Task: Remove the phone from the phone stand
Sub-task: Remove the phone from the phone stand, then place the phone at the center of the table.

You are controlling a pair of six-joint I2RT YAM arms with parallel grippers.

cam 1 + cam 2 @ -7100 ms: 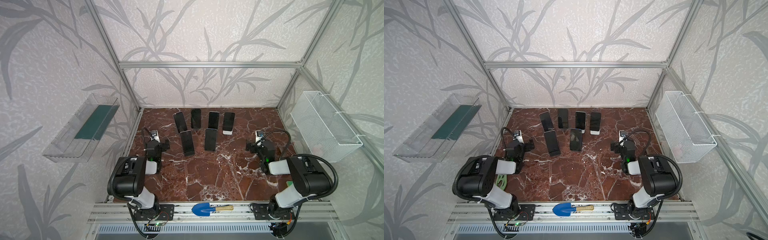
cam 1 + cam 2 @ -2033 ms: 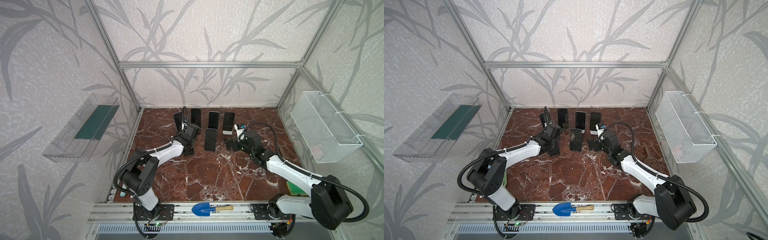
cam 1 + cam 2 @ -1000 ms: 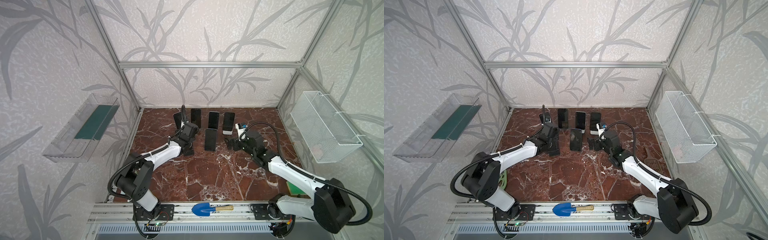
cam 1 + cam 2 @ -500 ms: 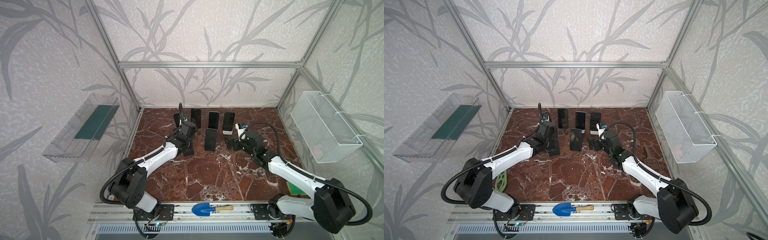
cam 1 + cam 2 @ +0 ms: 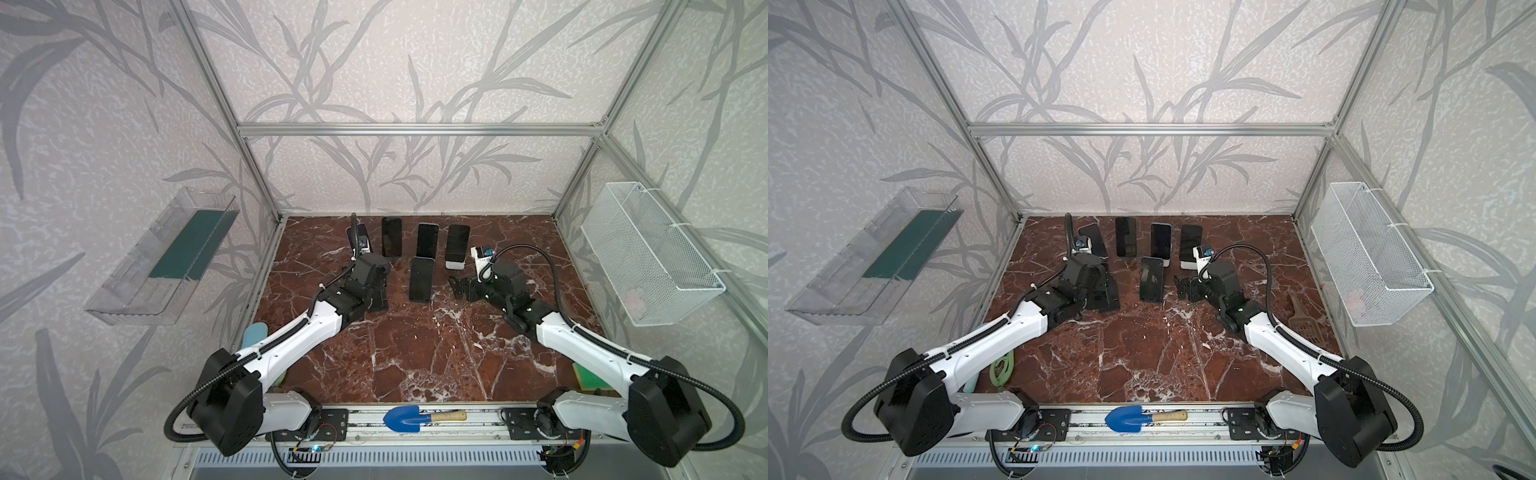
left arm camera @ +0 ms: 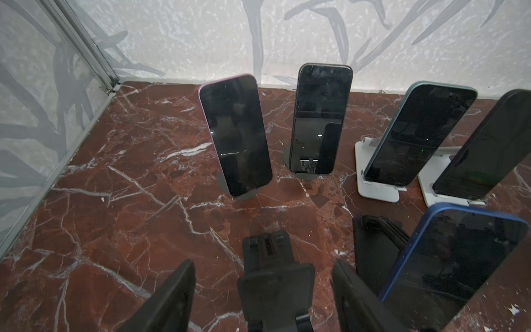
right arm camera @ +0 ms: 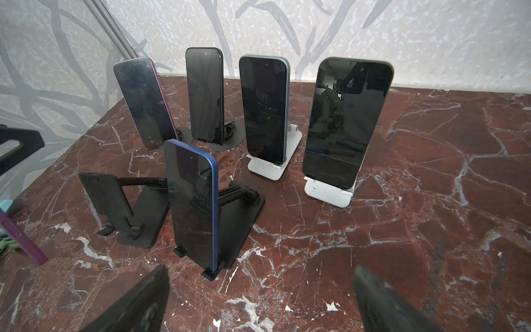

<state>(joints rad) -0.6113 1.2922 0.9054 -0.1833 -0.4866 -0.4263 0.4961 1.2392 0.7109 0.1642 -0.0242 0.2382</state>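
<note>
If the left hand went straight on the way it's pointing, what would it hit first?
Most likely the empty black phone stand, which sits directly ahead between the left hand's fingers. The pink-edged phone stands farther back, though depth is unclear.

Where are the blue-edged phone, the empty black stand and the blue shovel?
blue-edged phone [image 7: 191,207]: right wrist view, middle of its screen.
empty black stand [image 7: 107,198]: right wrist view, its backrest plate.
blue shovel [image 5: 398,419]: in a top view, its blade.
</note>
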